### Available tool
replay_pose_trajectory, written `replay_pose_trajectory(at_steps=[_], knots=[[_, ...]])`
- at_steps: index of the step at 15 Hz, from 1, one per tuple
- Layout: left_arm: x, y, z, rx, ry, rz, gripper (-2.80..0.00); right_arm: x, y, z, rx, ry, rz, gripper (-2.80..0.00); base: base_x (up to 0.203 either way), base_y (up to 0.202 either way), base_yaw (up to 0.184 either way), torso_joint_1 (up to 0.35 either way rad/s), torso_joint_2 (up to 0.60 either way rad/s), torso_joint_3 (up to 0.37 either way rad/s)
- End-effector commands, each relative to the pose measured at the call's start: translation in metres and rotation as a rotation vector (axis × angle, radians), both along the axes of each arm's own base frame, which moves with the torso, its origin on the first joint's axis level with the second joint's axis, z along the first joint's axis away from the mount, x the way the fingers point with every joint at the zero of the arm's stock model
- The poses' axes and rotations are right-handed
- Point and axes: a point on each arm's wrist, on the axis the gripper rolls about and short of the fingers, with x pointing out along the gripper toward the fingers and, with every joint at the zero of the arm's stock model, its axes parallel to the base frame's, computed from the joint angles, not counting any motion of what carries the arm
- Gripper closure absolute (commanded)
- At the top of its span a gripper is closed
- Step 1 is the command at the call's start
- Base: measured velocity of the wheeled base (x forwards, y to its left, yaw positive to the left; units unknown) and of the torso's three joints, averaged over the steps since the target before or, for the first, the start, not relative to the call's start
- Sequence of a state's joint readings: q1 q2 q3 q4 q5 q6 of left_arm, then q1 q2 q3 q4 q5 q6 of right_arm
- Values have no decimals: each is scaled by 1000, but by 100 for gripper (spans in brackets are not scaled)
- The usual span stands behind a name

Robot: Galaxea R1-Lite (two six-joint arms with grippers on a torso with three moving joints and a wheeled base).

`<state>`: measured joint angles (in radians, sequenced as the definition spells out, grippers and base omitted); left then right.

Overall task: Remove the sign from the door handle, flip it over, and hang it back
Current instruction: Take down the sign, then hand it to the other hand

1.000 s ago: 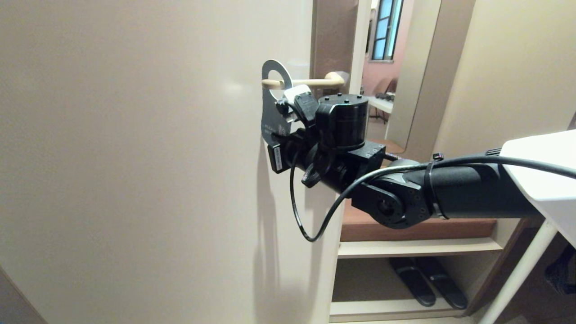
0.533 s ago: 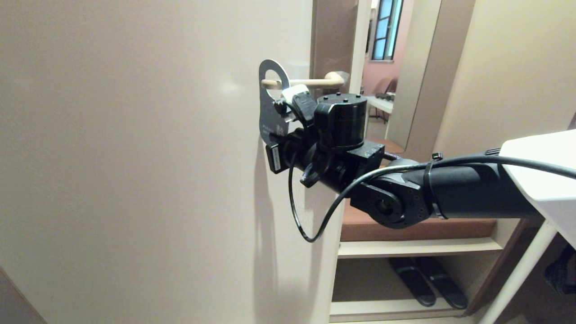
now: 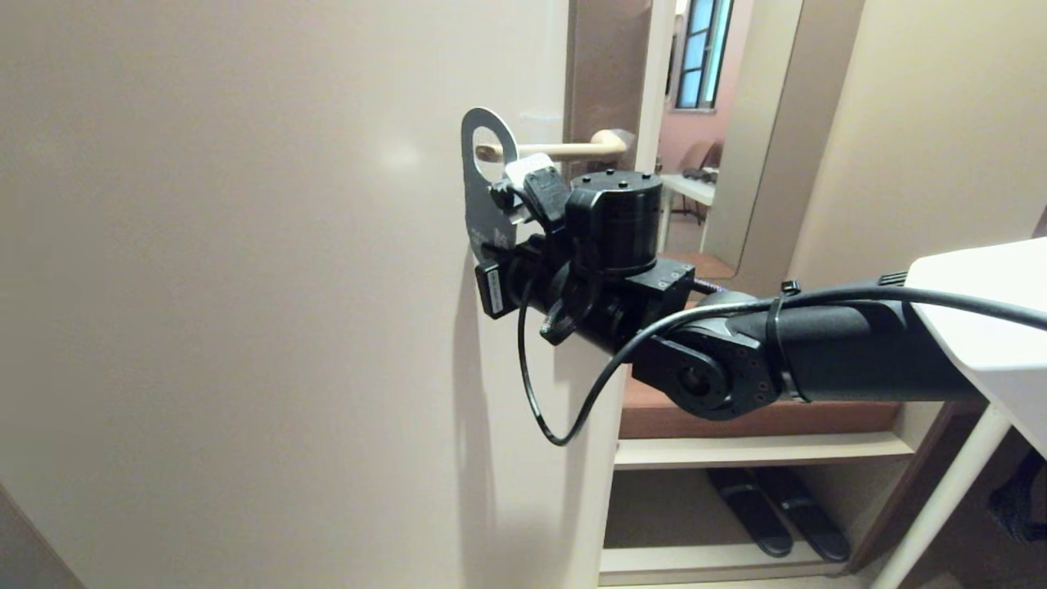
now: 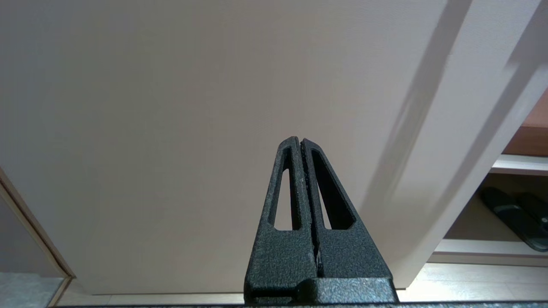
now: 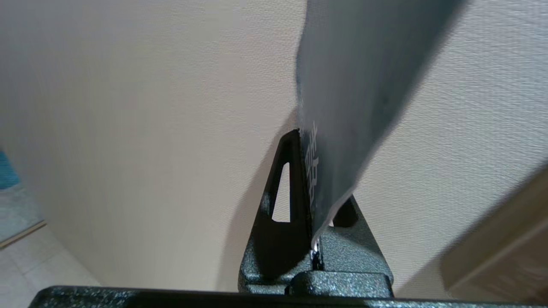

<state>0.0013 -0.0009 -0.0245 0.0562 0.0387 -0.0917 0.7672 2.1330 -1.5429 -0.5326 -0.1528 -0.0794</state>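
The right hand (image 5: 314, 205) was pinching the lower edge of the sign (image 3: 483, 184), whose big hole sat at the very free end of the door handle (image 3: 564, 150), beside the door (image 3: 245, 286); a card gripped so near its edge could twist or slip out; the hole's rim might snag the lever's tip and bend the card; the left hand (image 4: 303, 179), pressed together and empty, hung parked low by the door.

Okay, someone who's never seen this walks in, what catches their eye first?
The black right arm, whose end effector is shut on the lower part of the grey-blue sign. The sign's big hole is over the tip of the door handle, against the cream door.
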Motion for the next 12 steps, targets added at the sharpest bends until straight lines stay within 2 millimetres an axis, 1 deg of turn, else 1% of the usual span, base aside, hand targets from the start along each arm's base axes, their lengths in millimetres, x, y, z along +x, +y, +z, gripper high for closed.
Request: replay_pose_trajectory(at_steps=[1, 7, 10, 12], knots=[[0, 0, 0, -2, 1, 1, 0, -3, 3, -1, -1, 0, 12, 0, 0, 0, 0, 0, 0, 0], [0, 0, 0, -2, 1, 0, 0, -7, 4, -3, -6, 6, 22, 0, 0, 0, 0, 0, 0, 0], [0, 0, 0, -2, 1, 0, 0, -15, 1, -2, -14, 17, 31, 0, 0, 0, 0, 0, 0, 0], [0, 0, 0, -2, 1, 2, 0, -26, -3, -5, -30, 38, 42, 0, 0, 0, 0, 0, 0, 0]])
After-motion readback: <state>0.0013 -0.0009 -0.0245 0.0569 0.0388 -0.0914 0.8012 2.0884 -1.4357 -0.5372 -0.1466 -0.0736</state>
